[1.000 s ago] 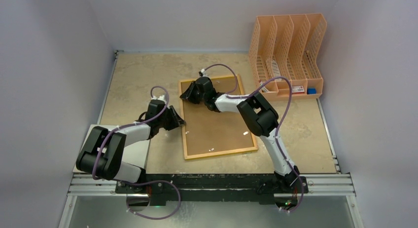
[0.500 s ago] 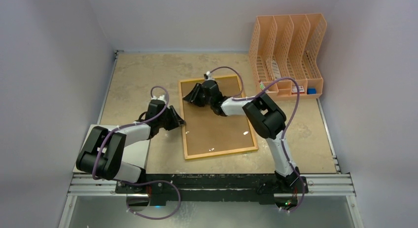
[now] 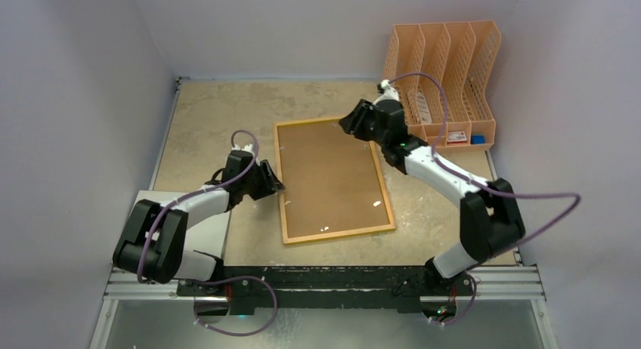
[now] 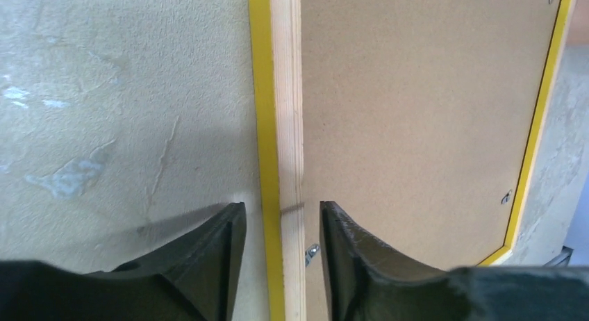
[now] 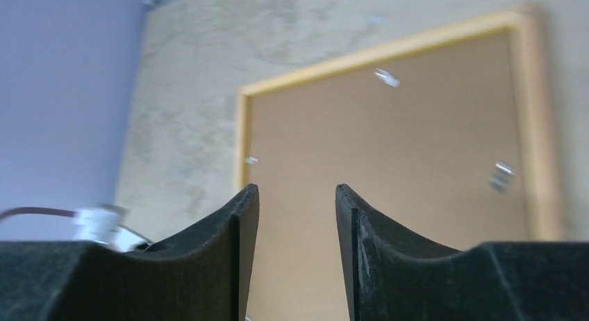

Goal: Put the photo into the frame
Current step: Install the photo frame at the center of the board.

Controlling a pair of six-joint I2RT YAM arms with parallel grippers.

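Left gripper point(image 4: 279, 217): dark fingers point(image 4: 222, 251) were parted slightly wider than the left rail of the yellow-edged wooden picture frame point(image 4: 286, 92) and straddled it, not clamped. A sliver of board showed beside the inner finger.
Right gripper point(image 5: 297, 196): fingers were narrowly parted, holding nothing, raised over the frame's far right corner.
Frame: lay flat, back-up, mid-table. Pale grained rails, small metal clips.
Backing: matte plain brown fibreboard panel point(image 3: 329, 175) filled the frame.
Table point(image 3: 212, 115): mottled beige, rough.

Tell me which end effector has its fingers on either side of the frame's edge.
The left end effector: its open fingers straddle the left rail of the frame. The right end effector hangs open near the far right corner, holding nothing.
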